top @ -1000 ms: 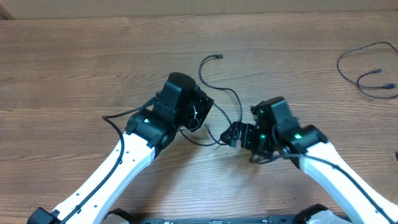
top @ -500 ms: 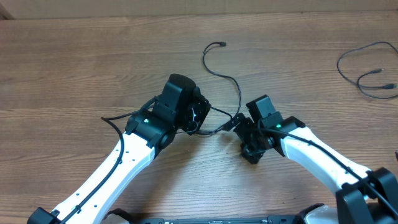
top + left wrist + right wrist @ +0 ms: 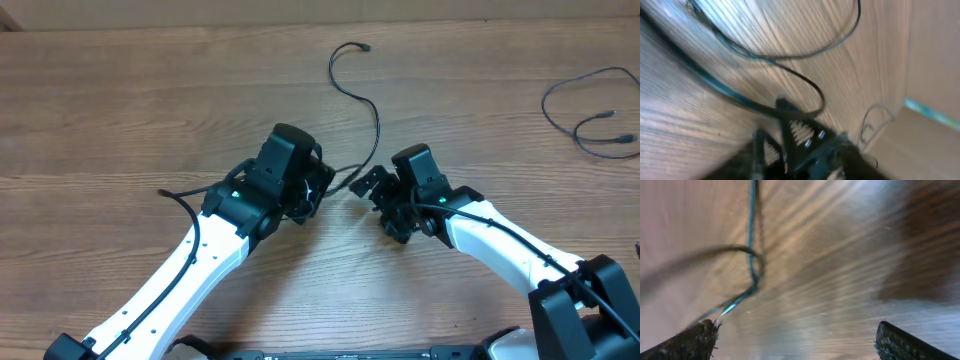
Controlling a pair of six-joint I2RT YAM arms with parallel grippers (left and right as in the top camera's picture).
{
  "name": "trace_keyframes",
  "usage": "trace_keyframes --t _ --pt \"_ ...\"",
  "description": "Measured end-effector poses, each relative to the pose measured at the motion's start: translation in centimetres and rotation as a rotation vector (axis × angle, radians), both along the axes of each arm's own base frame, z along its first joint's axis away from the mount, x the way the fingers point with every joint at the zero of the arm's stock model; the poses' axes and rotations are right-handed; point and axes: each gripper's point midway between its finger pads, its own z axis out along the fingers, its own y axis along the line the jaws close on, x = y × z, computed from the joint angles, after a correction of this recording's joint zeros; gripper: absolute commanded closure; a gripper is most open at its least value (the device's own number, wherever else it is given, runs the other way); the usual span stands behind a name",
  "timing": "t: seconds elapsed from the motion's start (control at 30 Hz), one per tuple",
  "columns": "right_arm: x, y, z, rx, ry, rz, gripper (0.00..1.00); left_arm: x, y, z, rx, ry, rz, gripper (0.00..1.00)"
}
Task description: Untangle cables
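Wood table (image 3: 120, 90) fills every view, and you have one cable (image 3: 377, 120) near its middle. Its plug (image 3: 364, 47) lies toward the far edge. The cord curves back toward you, and its near end disappears between the two grippers. The second cable (image 3: 596, 118) lies loosely looped by the right edge, well apart from the first, so the two already look separated.

Your right gripper (image 3: 368, 183) is spread wide. Its wrist view shows the fingers (image 3: 695, 340) at the lower corners with bare wood between them. The cable (image 3: 751, 240) lies ahead of the left finger, not between the two.

Your left gripper (image 3: 322, 185) sits just beside it, over the cord's near end. Its fingers are hidden from above and its wrist view is smeared, so I cannot tell whether it is pinching the cord or standing clear of it.

The step in hand looks like laying this near end out straight. To do it well, shift the right gripper until the cord runs between its fingers, and only then close. Make sure the left gripper is clear of the cord before you pull. Draw the near end toward the near edge slowly and low over the wood. That way the far curve opens out, not snapping into a new loop, and the grippers stay out of each other's way.
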Motion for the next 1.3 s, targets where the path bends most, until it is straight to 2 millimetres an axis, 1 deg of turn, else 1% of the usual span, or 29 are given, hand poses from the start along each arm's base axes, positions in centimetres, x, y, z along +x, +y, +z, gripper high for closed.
trace_keyframes --t 0.07,0.13,0.27,0.4,0.53,0.6,0.7,0.77,0.87,1.0,1.13,1.17,1.23,1.27,1.3 --pt "-1.0 -0.6 -0.6 -0.035 0.034 0.022 0.00 0.4 0.7 -0.1 0.035 -0.019 0.029 0.07" --pt "-1.5 -0.8 -0.9 -0.053 0.045 0.042 0.00 1.0 1.5 -0.1 0.079 -0.047 0.055 0.00" --pt "-1.0 -0.7 -0.7 -0.061 0.004 0.082 0.00 1.8 2.8 -0.6 0.169 -0.087 0.073 0.01" --pt "0.3 0.0 0.1 -0.047 -0.089 0.130 0.00 2.2 3.4 -1.7 0.247 -0.093 0.046 0.00" --pt "1.6 0.6 0.9 -0.045 -0.180 0.170 0.00 2.0 3.7 -2.8 0.302 -0.079 0.007 0.00" --pt "2.1 0.9 1.2 -0.075 -0.239 0.210 0.01 2.0 3.8 -2.9 0.321 -0.083 -0.013 0.00" --pt "2.1 0.9 0.9 -0.155 -0.283 0.248 0.01 2.1 4.0 -2.9 0.356 -0.102 -0.054 0.00" --pt "2.2 0.8 0.8 -0.201 -0.304 0.249 0.01 2.1 4.6 -3.0 0.389 -0.105 -0.085 0.01" --pt "2.7 0.3 0.8 -0.260 -0.330 0.229 0.01 1.8 6.7 -3.7 0.444 -0.065 -0.099 0.00" --pt "4.5 -0.3 0.8 -0.336 -0.359 0.200 0.01 1.3 10.9 -4.3 0.493 0.025 -0.044 0.00" --pt "6.4 0.0 -1.0 -0.393 -0.335 0.201 0.01 0.3 14.2 -4.6 0.516 0.103 0.009 0.01" --pt "6.9 0.2 -1.7 -0.405 -0.318 0.207 0.01 0.0 14.8 -4.8 0.521 0.123 0.016 0.01" --pt "7.9 0.7 -2.4 -0.429 -0.304 0.212 0.01 -0.5 15.4 -5.0 0.525 0.155 0.022 0.00" --pt "8.5 1.1 -2.2 -0.430 -0.308 0.207 0.01 -0.7 15.6 -5.1 0.525 0.167 0.024 0.01" --pt "9.0 1.4 -2.1 -0.438 -0.308 0.206 0.04 -0.9 15.7 -5.1 0.527 0.173 0.023 0.01"
